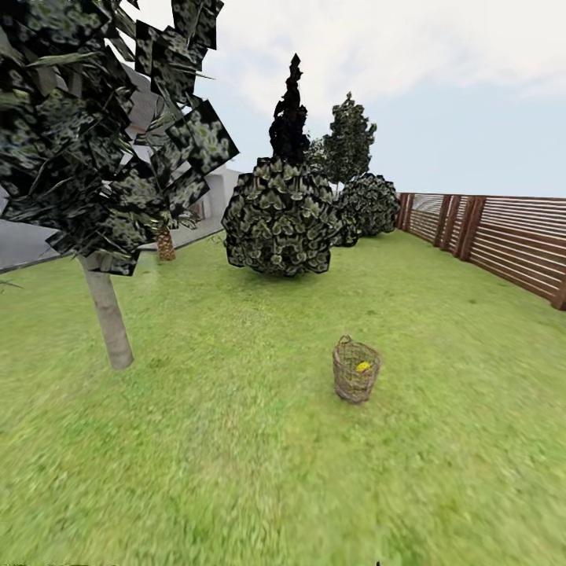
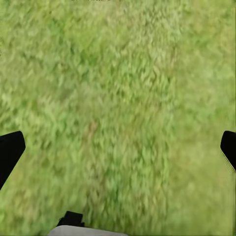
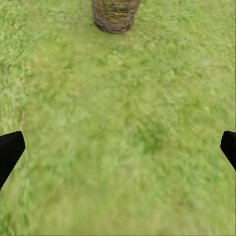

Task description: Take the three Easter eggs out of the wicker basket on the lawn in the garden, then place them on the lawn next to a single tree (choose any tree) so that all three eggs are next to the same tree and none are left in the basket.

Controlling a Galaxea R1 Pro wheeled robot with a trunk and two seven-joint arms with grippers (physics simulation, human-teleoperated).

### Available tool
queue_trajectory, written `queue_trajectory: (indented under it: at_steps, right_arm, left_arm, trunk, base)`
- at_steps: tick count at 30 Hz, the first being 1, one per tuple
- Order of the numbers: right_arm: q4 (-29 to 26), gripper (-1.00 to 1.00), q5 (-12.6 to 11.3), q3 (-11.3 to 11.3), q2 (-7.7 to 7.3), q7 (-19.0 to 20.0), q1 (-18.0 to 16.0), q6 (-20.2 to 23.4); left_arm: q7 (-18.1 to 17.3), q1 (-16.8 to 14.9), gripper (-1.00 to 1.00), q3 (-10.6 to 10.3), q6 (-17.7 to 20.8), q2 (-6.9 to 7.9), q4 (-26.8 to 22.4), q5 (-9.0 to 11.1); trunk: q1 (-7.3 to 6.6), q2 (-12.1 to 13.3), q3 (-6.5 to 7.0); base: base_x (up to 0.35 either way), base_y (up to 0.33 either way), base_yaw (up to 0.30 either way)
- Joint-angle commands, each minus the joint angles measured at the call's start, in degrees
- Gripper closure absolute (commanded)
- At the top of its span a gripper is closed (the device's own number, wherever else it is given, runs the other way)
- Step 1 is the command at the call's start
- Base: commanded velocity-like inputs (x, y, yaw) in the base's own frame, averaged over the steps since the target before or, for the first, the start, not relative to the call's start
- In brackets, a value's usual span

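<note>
you are still short of the wicker basket (image 1: pixel 356 369), which stands upright out in the open lawn (image 1: pixel 236 472), well apart from the wooden fence (image 1: pixel 503 236) along the lawn's right edge and from the bushes (image 1: pixel 281 216) at its far end. a patch of yellow (image 1: pixel 362 366) shows through the rim, probably one easter egg; the other two cannot be made out from here. the pale-trunked tree (image 1: pixel 106 310) stands well to the basket's left, at about the same depth.

the relation that matters: the basket lies ahead and a little right of centre, so your right arm looks the nearer one. in the right wrist view the basket's base (image 3: pixel 115 15) sits straight ahead of the right gripper (image 3: pixel 118 150), beyond a stretch of bare grass. its fingers (image 3: pixel 10 152) are spread wide with nothing between them. the left gripper (image 2: pixel 118 150) is likewise wide apart and empty, facing grass alone.

no writing or label is visible anywhere.
</note>
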Motion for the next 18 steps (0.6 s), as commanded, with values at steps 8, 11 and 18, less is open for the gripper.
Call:
queue_trajectory:
  at_steps: [8,11,18]
  right_arm:
    - [0.0,-1.00,-0.3,-0.1,0.01,-0.2,0.0,-0.1]
    - [0.0,-1.00,-0.4,-0.2,0.01,-0.3,0.0,0.0]
    - [0.0,-1.00,-0.4,-0.2,0.01,-0.3,0.0,0.0]
  left_arm:
    - [0.0,0.0,-1.00,0.2,-0.1,0.07,0.1,0.1]
    - [0.0,0.0,-1.00,0.2,-0.1,0.54,0.1,0.1]
    - [0.0,0.0,-1.00,0.2,-0.1,0.57,0.1,0.1]
  trunk:
    - [0.04,0.0,-0.12]
    - [0.04,0.0,-0.22]
    - [0.04,0.0,-0.47]
  base:
    - [0.233,-0.251,0.275]
    - [0.027,-0.029,0.275]
    - [0.004,-0.097,0.274]
